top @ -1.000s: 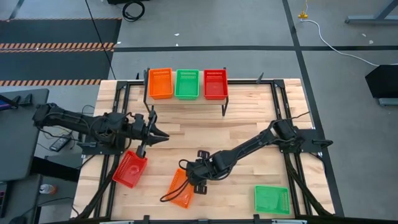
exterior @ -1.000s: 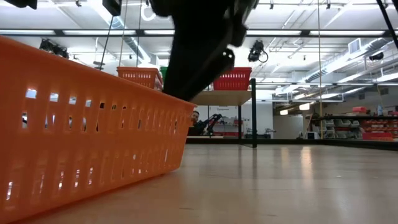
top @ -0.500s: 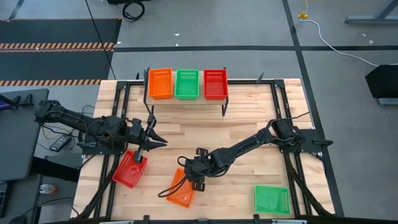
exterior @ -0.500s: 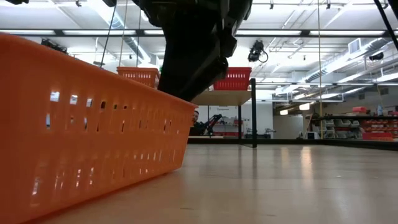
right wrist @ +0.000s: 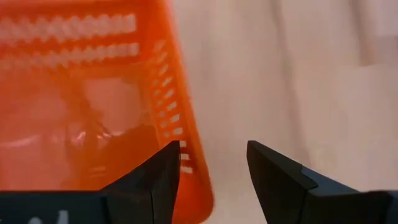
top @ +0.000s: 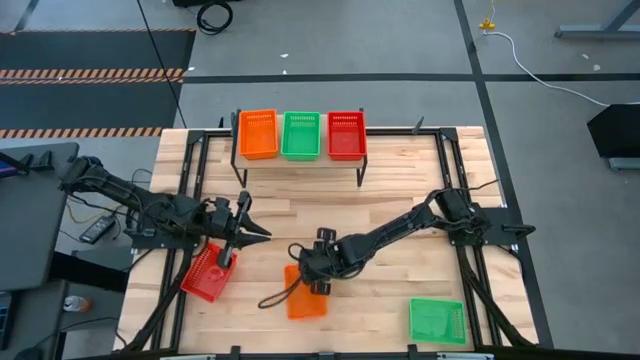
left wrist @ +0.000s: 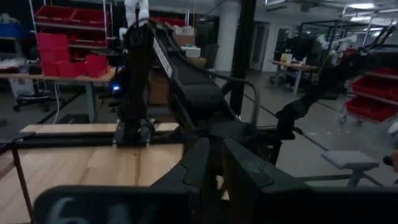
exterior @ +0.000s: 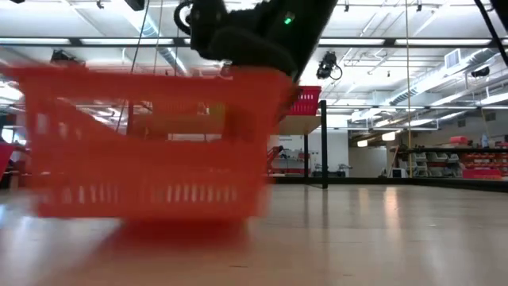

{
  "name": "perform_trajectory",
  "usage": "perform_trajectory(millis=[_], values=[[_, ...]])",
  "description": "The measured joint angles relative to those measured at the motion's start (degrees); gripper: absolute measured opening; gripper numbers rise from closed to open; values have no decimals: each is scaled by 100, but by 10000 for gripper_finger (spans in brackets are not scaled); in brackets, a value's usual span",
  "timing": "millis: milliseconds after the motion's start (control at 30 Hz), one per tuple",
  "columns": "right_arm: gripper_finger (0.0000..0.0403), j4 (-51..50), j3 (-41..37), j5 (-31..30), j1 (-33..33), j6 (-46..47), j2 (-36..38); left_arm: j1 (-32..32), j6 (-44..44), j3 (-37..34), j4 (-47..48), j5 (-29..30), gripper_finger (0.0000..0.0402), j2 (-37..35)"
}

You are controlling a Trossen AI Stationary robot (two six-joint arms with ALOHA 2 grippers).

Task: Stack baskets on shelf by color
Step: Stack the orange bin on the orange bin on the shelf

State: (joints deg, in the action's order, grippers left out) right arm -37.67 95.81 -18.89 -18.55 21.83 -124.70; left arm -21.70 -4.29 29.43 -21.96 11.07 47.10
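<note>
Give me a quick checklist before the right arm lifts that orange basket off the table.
1. Right end effector astride the loose orange basket wall: ok.
2. Jaws closed on that wall: not ok, open.
3. Shelved orange basket at the shelf left end, nothing on top: ok.
4. Left end effector beside the red basket, apart from the right arm: ok.
5. Loose orange basket flat on the table: cannot tell.

Orange basket [top: 305, 300]: perforated plastic, slightly glossy. Table [top: 400, 190]: pale planked wood, smooth. Shelf [top: 300, 158]: wood top, black metal legs.
</note>
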Motion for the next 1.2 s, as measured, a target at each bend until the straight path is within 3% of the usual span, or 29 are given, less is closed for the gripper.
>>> perform_trajectory(millis=[300, 633, 900, 1200], values=[[192, 35, 2, -281, 815, -830, 0, -344, -106, 0, -24, 370, 50, 55], [192, -38, 2, -643, 1596, -1066, 85, -428, -58, 0, 80, 483, 50, 55], [192, -125, 7, -537, 1261, -1543, 610, -426, -42, 0, 164, 481, 50, 53], [192, -1199, 13, 529, 287, -1612, 850, -423, -42, 0, 175, 491, 50, 51]])
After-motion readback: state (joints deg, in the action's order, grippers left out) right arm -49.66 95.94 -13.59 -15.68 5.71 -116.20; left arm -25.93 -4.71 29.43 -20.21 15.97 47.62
